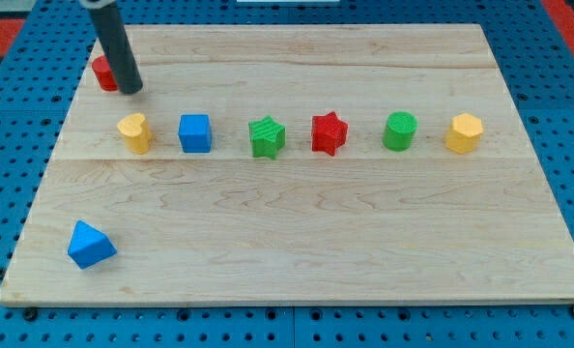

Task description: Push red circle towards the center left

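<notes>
Near the view's top-left corner of the pale wood board [297, 232], red circle [102, 72] sits half hidden behind the smooth dark rod; my tip [130, 90] touches its right side. No gripper fitted. Below: heart-shaped yellow block [133, 132], blue cube [195, 132].

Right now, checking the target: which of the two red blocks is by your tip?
The red circle, touching my tip at the view's top left; the red star sits mid-row.

high front view over board [297, 242]
</notes>
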You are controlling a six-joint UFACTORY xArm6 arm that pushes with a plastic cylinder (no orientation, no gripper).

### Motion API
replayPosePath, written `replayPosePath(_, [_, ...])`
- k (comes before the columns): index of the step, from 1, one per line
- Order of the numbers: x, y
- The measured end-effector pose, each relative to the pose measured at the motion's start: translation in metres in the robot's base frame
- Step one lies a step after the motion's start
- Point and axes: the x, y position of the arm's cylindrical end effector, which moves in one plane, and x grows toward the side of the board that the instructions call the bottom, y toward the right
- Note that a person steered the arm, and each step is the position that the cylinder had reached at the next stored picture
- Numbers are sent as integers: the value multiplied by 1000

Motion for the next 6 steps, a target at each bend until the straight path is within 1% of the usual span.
replayPosePath(1, [-35, 1])
replayPosePath(2, [-83, -7])
replayPosePath(3, [-81, -29])
replayPosePath(6, [38, -28])
